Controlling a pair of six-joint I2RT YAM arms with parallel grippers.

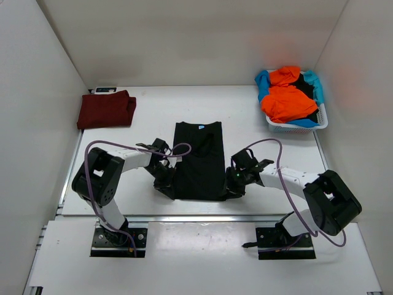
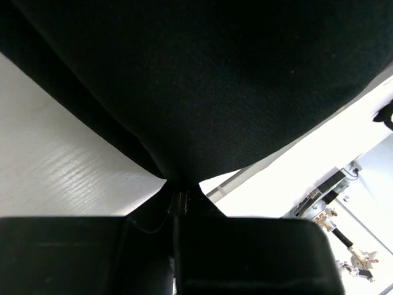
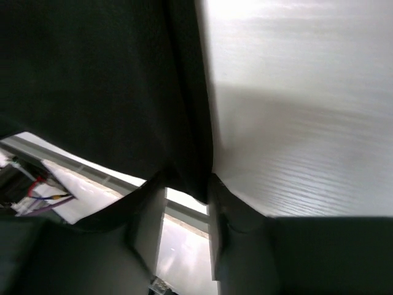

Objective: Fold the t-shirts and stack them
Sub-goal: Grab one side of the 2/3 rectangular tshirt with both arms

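Left claw (image 2: pixel 181 187): jaws together, clamped on the near-left hem corner of the black t-shirt (image 1: pixel 199 160). Right claw (image 3: pixel 187 190) at the near-right corner: jaws apart, hem edge between them, not yet pinched. Shirt lies flat mid-worktop (image 1: pixel 153 117), long axis near-to-far, collar at the far end. Its whole body runs away from both claws, each arm nearest its own corner. Judged next: carry hem far, toward collar. Small blue collar tag (image 1: pixel 201 127), unreadable; no other writing legible. Folded dark red t-shirt (image 1: pixel 105 109) lies far left.

White plastic lattice basket (image 1: pixel 295 127) sits at far right corner of white table (image 1: pixel 153 110), near right wall. 1 small dark flat object (image 1: pixel 105 90) at far left edge.
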